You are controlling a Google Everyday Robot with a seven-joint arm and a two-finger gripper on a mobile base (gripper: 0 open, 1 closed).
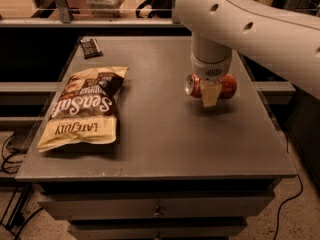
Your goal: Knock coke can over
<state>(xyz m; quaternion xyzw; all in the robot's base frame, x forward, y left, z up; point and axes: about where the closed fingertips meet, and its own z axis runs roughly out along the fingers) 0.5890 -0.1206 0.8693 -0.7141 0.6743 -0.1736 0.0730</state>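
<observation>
The coke can (228, 85) is red with a silver top. It lies on its side right of the table's middle, top facing left, low over the grey table (165, 139) or touching it; I cannot tell which. My gripper (211, 92) comes straight down from the white arm (250, 26) and is opening around the can. One pale finger (210, 95) crosses the can's front. The other finger is hidden behind the can.
A large Late July chip bag (82, 109) lies flat on the left side of the table. A small dark packet (91, 47) lies at the back left corner. Drawers sit below the front edge, and a rail and shelf run behind the table.
</observation>
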